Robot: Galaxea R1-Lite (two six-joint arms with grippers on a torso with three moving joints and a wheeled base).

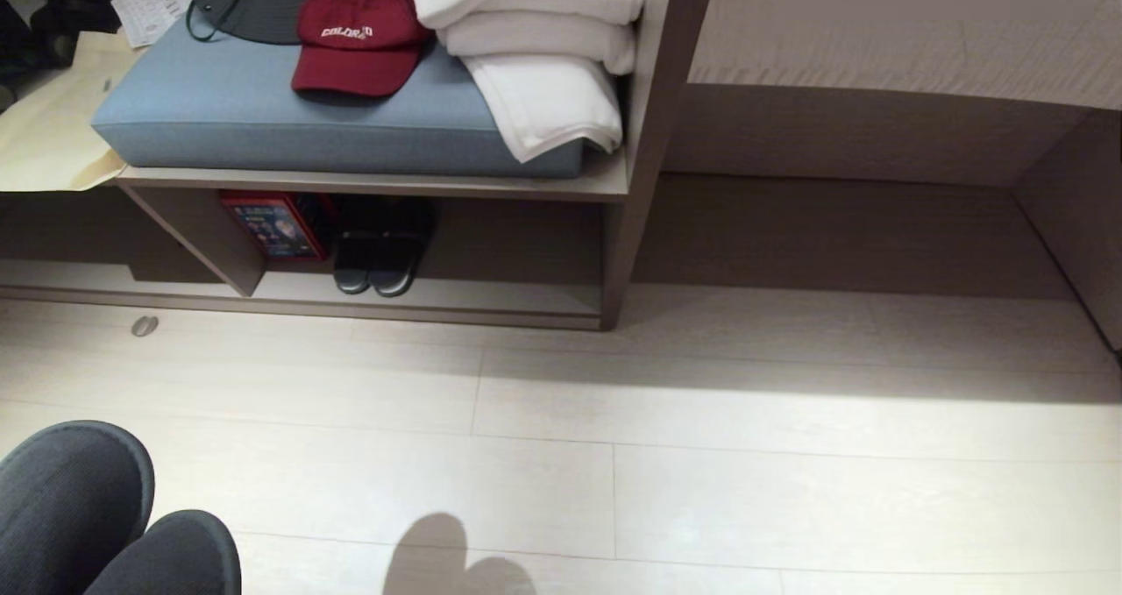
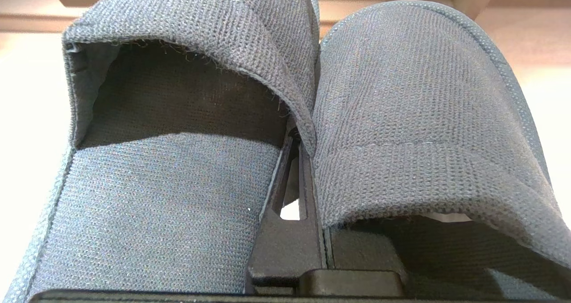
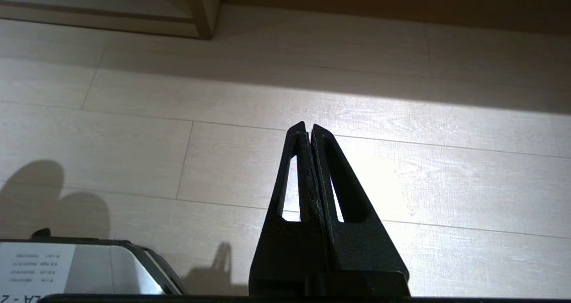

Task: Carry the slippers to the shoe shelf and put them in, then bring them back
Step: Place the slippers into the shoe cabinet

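Note:
The grey-blue slippers (image 1: 74, 499) show their rounded toes at the bottom left of the head view, held above the pale floor. In the left wrist view the two slippers (image 2: 169, 205) sit side by side. My left gripper (image 2: 295, 138) is shut between them, pinching their inner edges together. Its fingertips are partly covered by the fabric. The shoe shelf (image 1: 491, 301) is the low open cubby under the cushioned bench, ahead and to the right of the slippers. My right gripper (image 3: 308, 126) is shut with nothing in it, over bare floor.
Black slides (image 1: 381, 258) and a red box (image 1: 276, 223) stand in the cubby's left part. On the bench lie a blue cushion (image 1: 263, 113), a red cap (image 1: 359, 34) and folded white towels (image 1: 543, 52). A desk recess (image 1: 859, 227) opens to the right.

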